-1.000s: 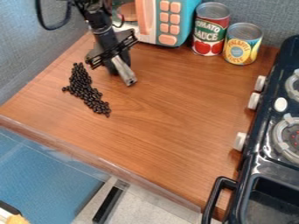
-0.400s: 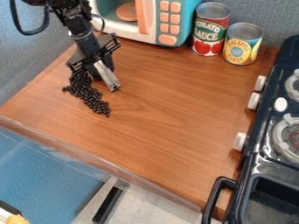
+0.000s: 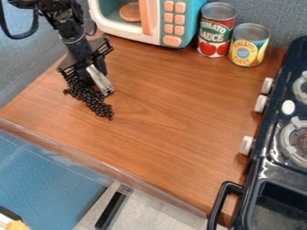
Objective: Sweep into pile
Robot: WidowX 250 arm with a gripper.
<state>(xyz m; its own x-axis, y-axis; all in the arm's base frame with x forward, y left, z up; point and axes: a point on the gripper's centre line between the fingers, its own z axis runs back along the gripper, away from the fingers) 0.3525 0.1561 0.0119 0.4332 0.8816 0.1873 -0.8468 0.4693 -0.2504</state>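
Observation:
The black gripper (image 3: 91, 71) hangs low over the upper left of the wooden counter, shut on a silver-grey bar (image 3: 101, 81) that slants down to the right near the counter surface. Small black beans (image 3: 91, 98) lie in a long, loose band, running from under the gripper down and to the right. The band's upper end is partly hidden behind the gripper, and the bar is at the right side of its upper part.
At the back of the counter (image 3: 162, 121) stand a toy microwave (image 3: 172, 22), a red tomato can (image 3: 216, 30) and a yellow pineapple can (image 3: 249, 46). A dark toy stove (image 3: 273, 152) with white knobs lines the right side. The counter's front edge runs across the lower left.
The gripper has moved left and slightly down with the bar, from right of the beans to over their upper end. The visible lower part of the bean band looks unchanged.

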